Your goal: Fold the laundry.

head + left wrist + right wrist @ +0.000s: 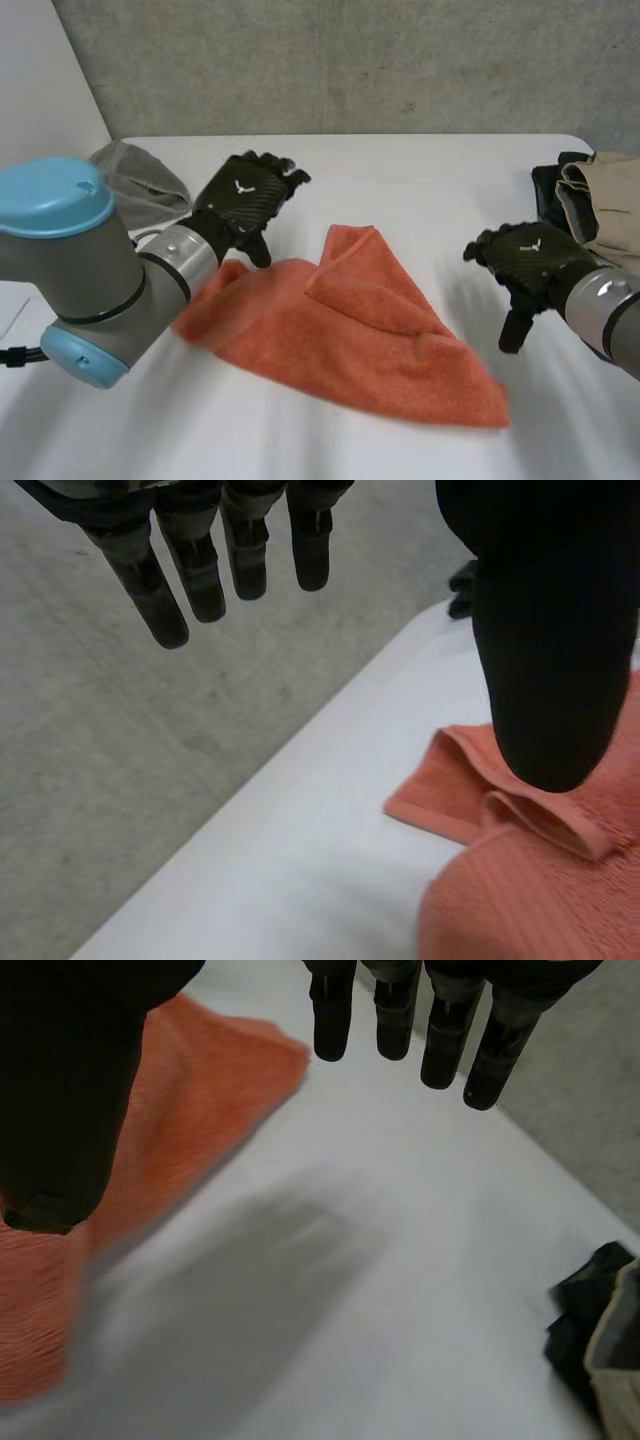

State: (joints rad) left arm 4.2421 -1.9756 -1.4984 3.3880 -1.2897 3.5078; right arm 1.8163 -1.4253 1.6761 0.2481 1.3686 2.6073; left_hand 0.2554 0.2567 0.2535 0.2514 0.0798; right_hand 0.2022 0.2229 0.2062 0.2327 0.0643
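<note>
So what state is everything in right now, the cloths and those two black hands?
Orange towel: spread loosely, one corner flopped over, not neatly folded.
Left hand: open, fingers straight, holding nothing, by the towel's edge.
Right hand: open, holding nothing, beside the towel over the bare table.
Grey cloth: crumpled heap, no hand on it.
Beige and black clothes: piled together at the table's edge.

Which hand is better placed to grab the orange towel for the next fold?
Left, probably. The left hand hovers open at an edge of the orange towel, thumb over a folded corner. The right hand, also open, is over the bare table, apart from it.
</note>
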